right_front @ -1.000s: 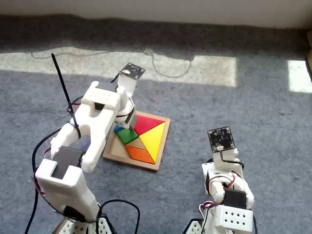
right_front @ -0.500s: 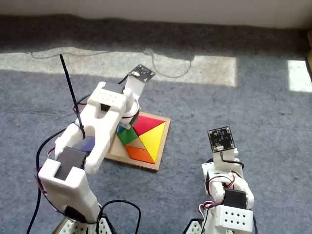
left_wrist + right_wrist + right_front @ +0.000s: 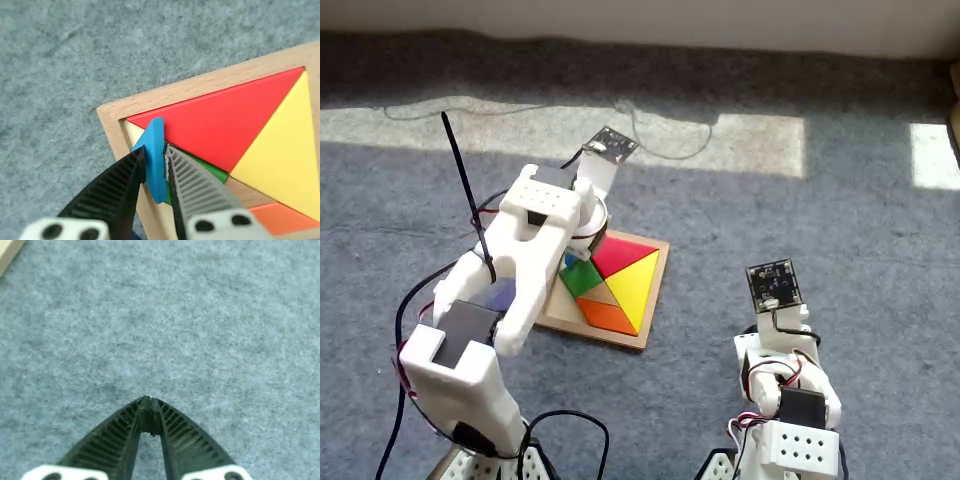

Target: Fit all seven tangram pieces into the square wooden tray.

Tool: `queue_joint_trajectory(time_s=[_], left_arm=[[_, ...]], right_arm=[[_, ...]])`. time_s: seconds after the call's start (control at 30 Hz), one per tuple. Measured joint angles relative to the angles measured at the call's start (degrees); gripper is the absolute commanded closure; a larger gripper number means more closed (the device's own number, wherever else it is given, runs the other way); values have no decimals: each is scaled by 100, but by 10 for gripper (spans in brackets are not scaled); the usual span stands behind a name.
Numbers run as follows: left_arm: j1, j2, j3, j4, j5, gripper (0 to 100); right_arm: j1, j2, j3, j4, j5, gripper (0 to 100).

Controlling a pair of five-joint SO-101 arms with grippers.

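A: Left gripper (image 3: pixel 155 170) state?
B: Clamped on the blue piece (image 3: pixel 156 150), fingers nearly together, one on each face. The piece stands on edge, upright.
A: Where is it?
B: At a corner of the tray (image 3: pixel 111 116), just beside the red piece (image 3: pixel 220 122), over the bare wood there. Can't tell if its lower tip touches the tray floor.
A: What else is in the tray?
B: Red piece flat along one edge. Yellow piece (image 3: pixel 280 155) touches it. Green piece (image 3: pixel 214 171) sits against the red one, next to the fingers. Orange piece (image 3: pixel 280 215) is beside the yellow.
A: Right gripper (image 3: pixel 149 415)?
B: Fingers closed tip to tip, nothing in them. It hangs over the carpet (image 3: pixel 200 315), well apart from the tray.
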Motion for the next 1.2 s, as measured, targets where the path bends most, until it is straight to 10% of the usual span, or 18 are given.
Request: queue_joint_trajectory(time_s=[0.67,1.2], left_arm=[[378,-598,448,-114,334,953],[-281,-536,519,-316,791,768]], right_arm=[[0,0,0,0,0,986],[0,0,0,0,0,986]])
